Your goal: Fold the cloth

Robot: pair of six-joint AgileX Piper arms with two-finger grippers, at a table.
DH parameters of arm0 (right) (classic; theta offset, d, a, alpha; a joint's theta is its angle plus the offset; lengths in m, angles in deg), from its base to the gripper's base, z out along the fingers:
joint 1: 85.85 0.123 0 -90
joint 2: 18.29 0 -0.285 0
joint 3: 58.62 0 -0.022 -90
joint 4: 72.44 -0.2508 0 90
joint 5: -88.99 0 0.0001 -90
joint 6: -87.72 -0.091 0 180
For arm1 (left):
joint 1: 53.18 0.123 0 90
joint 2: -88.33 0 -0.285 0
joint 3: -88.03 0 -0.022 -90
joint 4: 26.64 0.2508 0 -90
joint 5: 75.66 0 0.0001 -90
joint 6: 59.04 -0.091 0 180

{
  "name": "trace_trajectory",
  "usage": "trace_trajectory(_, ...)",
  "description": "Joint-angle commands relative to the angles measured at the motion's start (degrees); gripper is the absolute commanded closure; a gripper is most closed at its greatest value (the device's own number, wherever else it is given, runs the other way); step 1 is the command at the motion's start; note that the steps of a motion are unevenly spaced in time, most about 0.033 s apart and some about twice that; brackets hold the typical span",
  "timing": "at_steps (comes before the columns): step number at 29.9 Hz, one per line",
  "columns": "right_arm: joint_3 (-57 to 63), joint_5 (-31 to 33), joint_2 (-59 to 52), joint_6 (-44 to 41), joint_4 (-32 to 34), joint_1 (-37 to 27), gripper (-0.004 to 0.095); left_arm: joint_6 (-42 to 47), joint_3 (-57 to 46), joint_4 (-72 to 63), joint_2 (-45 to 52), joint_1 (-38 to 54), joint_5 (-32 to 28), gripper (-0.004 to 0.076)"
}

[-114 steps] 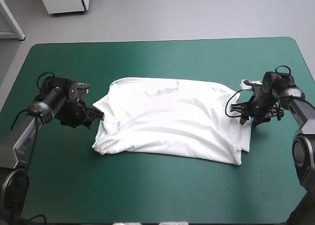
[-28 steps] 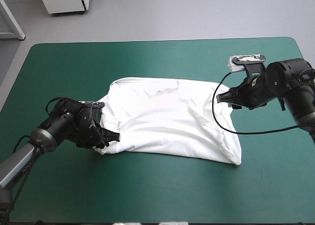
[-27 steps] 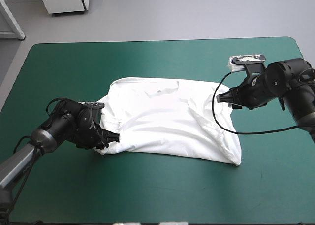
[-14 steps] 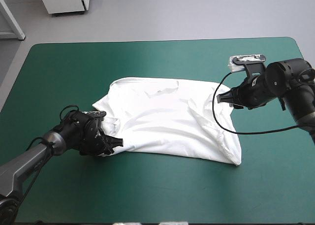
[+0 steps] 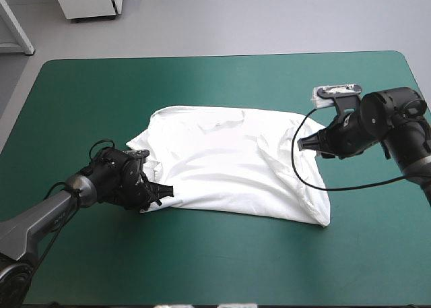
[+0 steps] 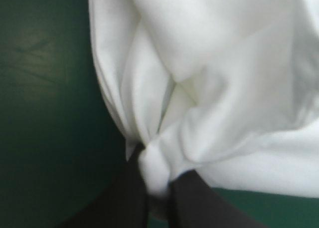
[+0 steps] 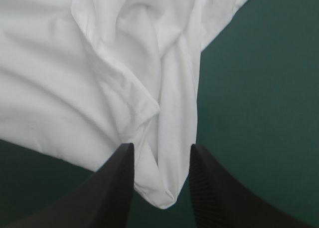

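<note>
Across the teal-green cover (image 5: 222, 267) the T-shirt (image 5: 229, 163) lies spread near the middle, and your left gripper (image 5: 158, 192) has just slid along its left edge to the near corner, where it now pinches a bunch of cloth. Your right gripper (image 5: 304, 144) hovers high over the shirt's right side (jaws apart, a fold below them, nothing clamped), so one hold looks made and the other still pending before lifting.

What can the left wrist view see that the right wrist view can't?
Only the left wrist view shows the left gripper shut on a bunched edge of the T-shirt. Only the right wrist view shows the right gripper open, with a pointed tip of cloth below its fingers. Both show the white T-shirt on the teal-green cover.
</note>
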Motion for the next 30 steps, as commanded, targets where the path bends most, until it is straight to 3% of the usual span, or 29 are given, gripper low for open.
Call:
trace_trajectory(1, 4.33, 0.18, -1.95, 0.44, -0.33, -0.07, 0.0517, 0.67, -0.38, 3.41, -0.68, 0.28, -0.92, 0.0731)
trace_trajectory(8, 17.57, -5.34, -1.84, 2.09, -3.13, -0.07, 0.0369, 0.19, -0.38, 3.7, -0.68, 0.28, -0.92, 0.0731)
trace_trajectory(19, 31.57, -18.67, -1.09, 1.01, -5.26, -0.07, 0.0368, -0.83, -0.38, 3.7, -0.58, 0.28, -0.87, 0.0731)
trace_trajectory(26, 33.13, -21.64, 2.99, 1.01, -5.48, -0.07, 0.0371, -2.13, -0.38, 3.7, -0.58, 0.28, -0.87, 0.0731)
trace_trajectory(29, 33.13, -21.74, 4.59, -0.32, -5.48, -0.07, 0.0508, -2.13, -0.38, 3.7, -0.58, 0.28, -0.87, 0.0731)
trace_trajectory(30, 33.13, -21.43, 4.64, -0.45, -5.48, -0.07, 0.0648, -2.13, -0.38, 3.7, -0.58, 0.28, -0.87, 0.0731)
